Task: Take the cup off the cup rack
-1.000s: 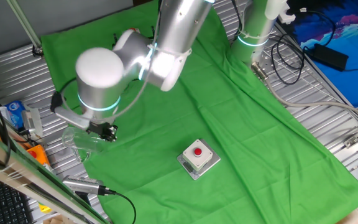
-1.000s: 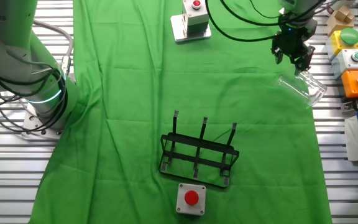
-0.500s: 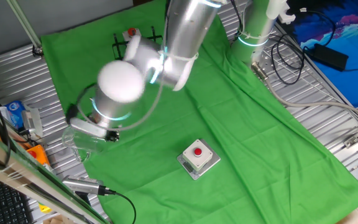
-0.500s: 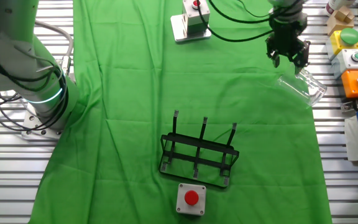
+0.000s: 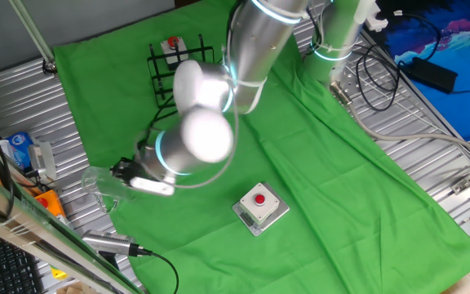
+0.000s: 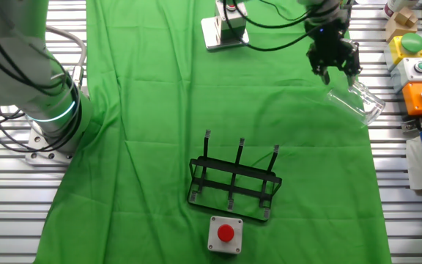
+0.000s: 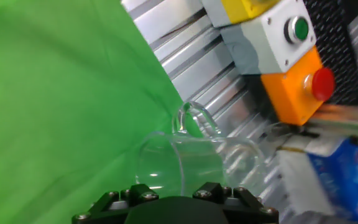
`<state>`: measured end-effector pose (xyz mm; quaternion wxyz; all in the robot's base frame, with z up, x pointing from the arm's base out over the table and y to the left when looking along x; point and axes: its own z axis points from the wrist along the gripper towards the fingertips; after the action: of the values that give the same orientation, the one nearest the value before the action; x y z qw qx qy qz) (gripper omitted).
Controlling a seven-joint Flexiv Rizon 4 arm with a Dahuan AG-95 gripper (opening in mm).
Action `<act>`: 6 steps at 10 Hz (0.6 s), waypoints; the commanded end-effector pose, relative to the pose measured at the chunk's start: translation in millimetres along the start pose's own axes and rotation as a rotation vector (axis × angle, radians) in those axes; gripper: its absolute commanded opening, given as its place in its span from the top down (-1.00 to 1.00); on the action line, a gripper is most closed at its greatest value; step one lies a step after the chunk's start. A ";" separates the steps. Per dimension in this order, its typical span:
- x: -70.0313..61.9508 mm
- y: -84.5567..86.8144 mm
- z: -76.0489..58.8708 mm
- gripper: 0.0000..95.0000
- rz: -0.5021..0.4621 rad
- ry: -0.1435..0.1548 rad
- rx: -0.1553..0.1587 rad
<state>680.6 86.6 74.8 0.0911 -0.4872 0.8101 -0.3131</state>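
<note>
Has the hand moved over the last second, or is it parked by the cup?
Yes. In the other fixed view the hand has sunk slightly, still hovering by the lying cup.

No legible text, labels, brands or numbers on anything in these views.

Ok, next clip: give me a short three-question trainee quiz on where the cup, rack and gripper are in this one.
1. True or false: the cup hangs on the cup rack.
2. The cup lies at the edge of the green cloth: A upright, B on its side.
3. Fill in: the gripper is ___ the cup: gripping or beside?

Key: 1 false, the rack's posts are bare. 2 B. 3 beside; its fingers are off the glass.
</note>
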 end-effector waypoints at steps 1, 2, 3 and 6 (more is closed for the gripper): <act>1.2 -1.4 3.4 0.60 -0.065 0.005 0.080; 1.8 -2.0 3.4 0.60 -0.077 0.003 0.099; 2.6 -2.8 3.5 1.00 -0.114 0.015 0.155; 6.2 -10.0 0.9 1.00 -0.117 0.034 0.213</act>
<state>684.0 77.3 81.4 0.1114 -0.5191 0.7438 -0.4060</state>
